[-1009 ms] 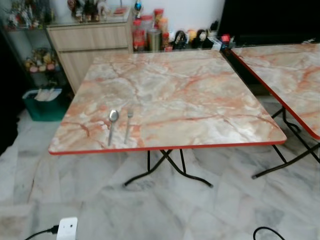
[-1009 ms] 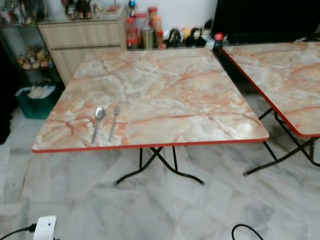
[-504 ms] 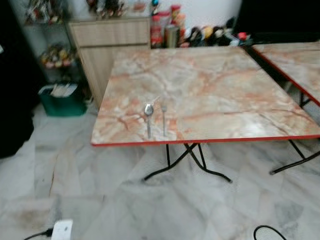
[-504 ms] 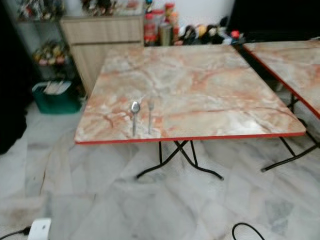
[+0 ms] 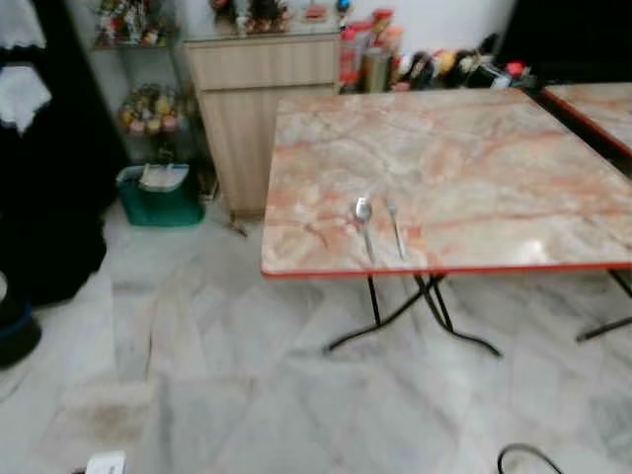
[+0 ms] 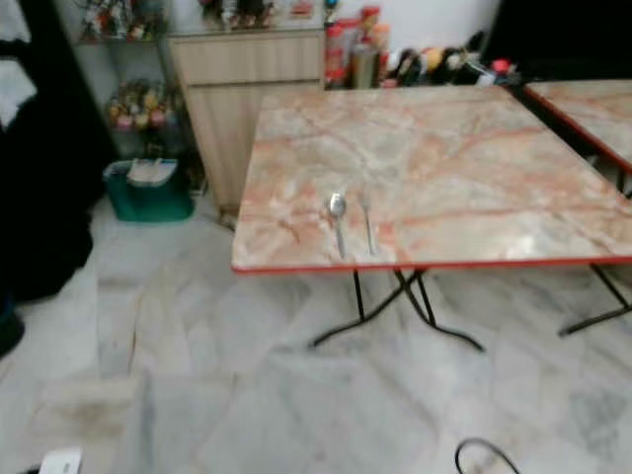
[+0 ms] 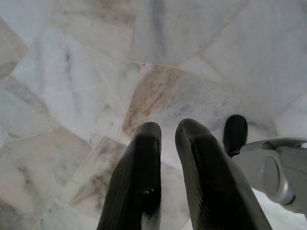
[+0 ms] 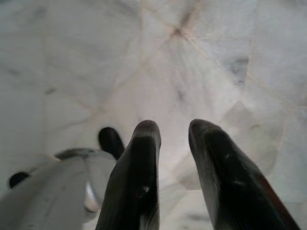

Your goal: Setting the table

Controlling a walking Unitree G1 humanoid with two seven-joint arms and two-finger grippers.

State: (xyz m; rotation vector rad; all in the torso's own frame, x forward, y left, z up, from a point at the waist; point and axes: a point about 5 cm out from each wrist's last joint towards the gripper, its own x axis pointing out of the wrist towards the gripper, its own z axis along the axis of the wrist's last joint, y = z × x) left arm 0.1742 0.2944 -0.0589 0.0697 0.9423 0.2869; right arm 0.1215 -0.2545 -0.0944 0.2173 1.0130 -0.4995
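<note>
Side by side, spoon (image 5: 363, 223) and fork (image 5: 396, 229), bowl and tines away from table (image 5: 474, 148) edge

Soft, even indoor light, slight motion blur throughout, and a pale glare patch on the table (image 5: 534, 252).

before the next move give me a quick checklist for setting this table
1. Spoon on table: ok, near the front edge.
2. Fork beside spoon: ok, parallel, apart.
3. Plate or cup laid: not ok, none on the table.
4. Left gripper empty: ok, hanging over the floor.
5. Right gripper empty: ok, fingers apart over the floor.
6. Cable on the floor near the feet: cannot tell if it is in the way.
</note>
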